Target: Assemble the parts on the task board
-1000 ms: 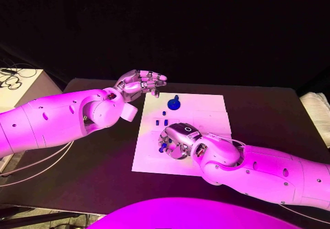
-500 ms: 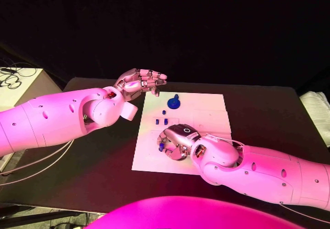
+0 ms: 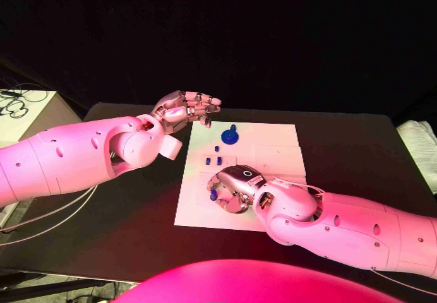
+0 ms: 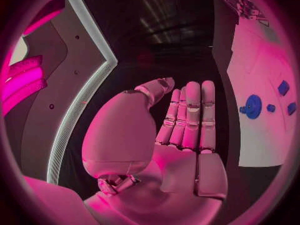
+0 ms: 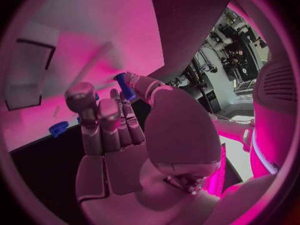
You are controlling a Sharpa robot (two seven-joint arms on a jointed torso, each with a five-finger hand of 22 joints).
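Note:
The white task board (image 3: 273,145) lies mid-table. A round blue part (image 3: 230,136) stands near its far edge, with three small blue parts (image 3: 216,149) just before it. My right hand (image 3: 237,188) hovers low over the board's near half and has its fingers partly open at a small blue part (image 3: 214,196); the right wrist view shows that part (image 5: 125,87) at the fingertips, over the board (image 5: 94,35). My left hand (image 3: 187,107) hangs raised beyond the board's far left corner, fingers straight and holding nothing. The left wrist view shows the board (image 4: 256,140) and the round part (image 4: 253,106).
A white cabinet (image 3: 27,117) with cables stands off the table's left side. A pale folded thing (image 3: 420,148) lies at the table's right edge. Black table surface (image 3: 355,145) surrounds the board.
My left hand has stayed still. My right hand has edged slightly left over the board and its fingers have opened a little.

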